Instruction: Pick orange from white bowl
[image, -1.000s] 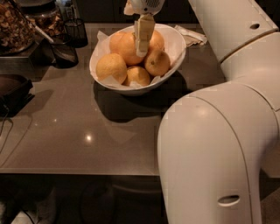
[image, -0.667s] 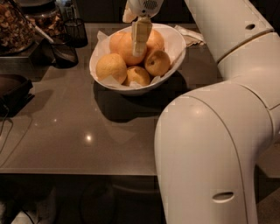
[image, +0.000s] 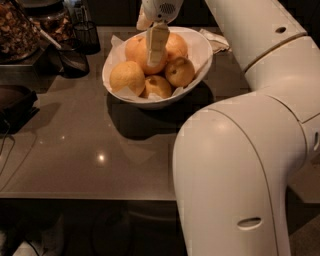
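The gripper (image: 156, 56) hangs down at a tilt from the top of the view into the white bowl (image: 206, 54), and its pale tip lies across the front of the orange (image: 136, 52). That is the biggest fruit, sitting high at the back of the pile. From this angle I cannot tell how far the gripper is open, or whether it grips the orange or only rests against it. The orange is in the bowl, propped up by the smaller fruit around it: a yellower one (image: 127, 77) at the left, a dimpled one (image: 179, 71) at the right and another (image: 157, 86) low in front. Because it tops the heap, coming from above makes sense, as that avoids pushing the neighbours aside. The bowl stands on the grey table (image: 95, 150), near a black mesh cup (image: 73, 59). The robot's big white arm (image: 235, 165) curves round the right side, probably so the view of the bowl stays open.
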